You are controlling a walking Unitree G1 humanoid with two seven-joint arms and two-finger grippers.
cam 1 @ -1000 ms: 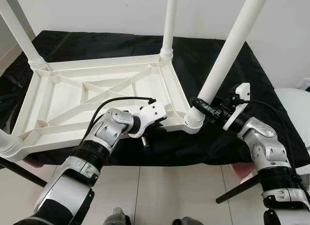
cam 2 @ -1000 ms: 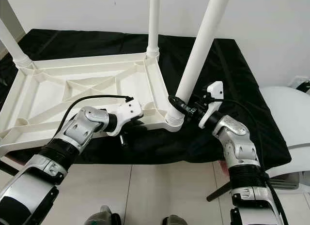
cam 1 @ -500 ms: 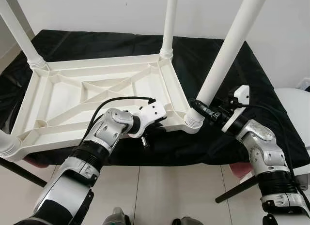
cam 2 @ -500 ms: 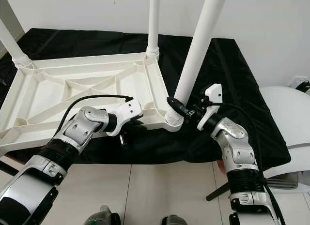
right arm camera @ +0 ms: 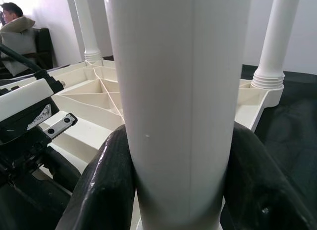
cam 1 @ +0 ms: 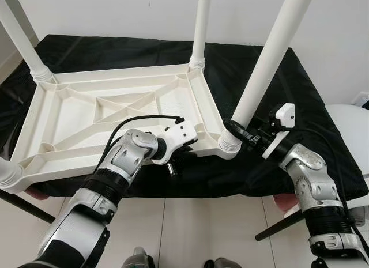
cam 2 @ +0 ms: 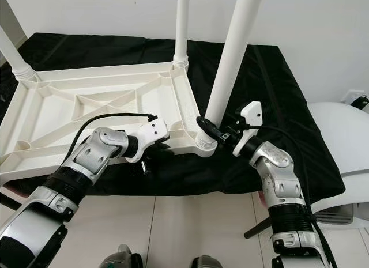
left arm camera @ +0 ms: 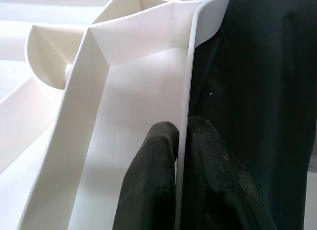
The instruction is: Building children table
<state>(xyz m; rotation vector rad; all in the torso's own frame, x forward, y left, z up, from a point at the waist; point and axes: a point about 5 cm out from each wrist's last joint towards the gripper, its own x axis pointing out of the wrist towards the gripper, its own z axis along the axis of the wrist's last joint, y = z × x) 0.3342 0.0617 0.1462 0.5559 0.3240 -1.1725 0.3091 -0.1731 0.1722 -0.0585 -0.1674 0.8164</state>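
The tall white plastic leg (cam 1: 262,69) is clamped near its base by the right gripper (cam 1: 238,131), its long axis leaning off its corner socket. The upturned white ribbed tabletop (cam 1: 86,115) is pinched at its near rim by the left gripper (left arm camera: 182,178) (steadying it).

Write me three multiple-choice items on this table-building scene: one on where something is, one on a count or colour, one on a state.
1. Where is the left gripper?
A. On the tabletop's near rim
B. On a far leg
C. Hanging idle

2. How many legs stand in the upside-down tabletop?
A. Two
B. Three
C. Four

3. What is the right gripper doing?
A. Open above the cloth
B. Shut on the near right leg
C. Resting on the floor

Answers: 1 A, its fingers pinch the thin white rim. 2 C, a leg rises from each corner. 3 B, its fingers clasp the near right leg just above the socket.
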